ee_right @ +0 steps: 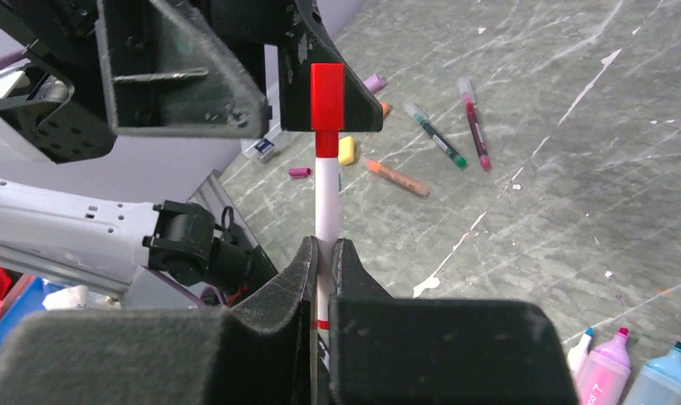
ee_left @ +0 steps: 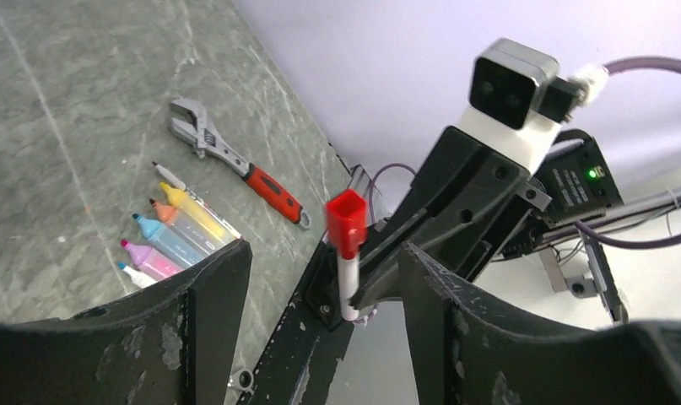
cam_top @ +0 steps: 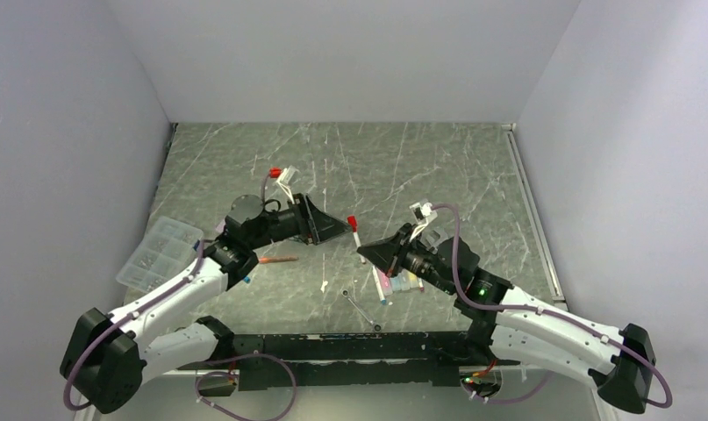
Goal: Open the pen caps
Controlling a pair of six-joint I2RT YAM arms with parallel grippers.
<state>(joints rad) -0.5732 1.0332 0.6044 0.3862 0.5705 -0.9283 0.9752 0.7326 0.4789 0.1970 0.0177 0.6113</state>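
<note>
My right gripper (ee_right: 324,253) is shut on the white barrel of a thin marker (ee_right: 325,198) and holds it up above the table. The marker's red pen cap (ee_right: 326,97) sits on its far end. In the top view the cap (cam_top: 353,221) lies between the two arms. My left gripper (ee_left: 324,253) is open. The red cap (ee_left: 347,221) stands just beyond its fingertips, in line with the gap and touching neither finger (ee_left: 214,312). In the top view my left gripper (cam_top: 343,230) faces my right gripper (cam_top: 361,253).
Several pastel highlighters (ee_left: 172,236) lie in a row next to a red-handled wrench (ee_left: 235,164). Loose markers (ee_right: 434,135) and small caps (ee_right: 346,150) lie on the table beyond. A clear plastic box (cam_top: 157,250) sits at the left, and a small silver wrench (cam_top: 361,311) lies near the front edge.
</note>
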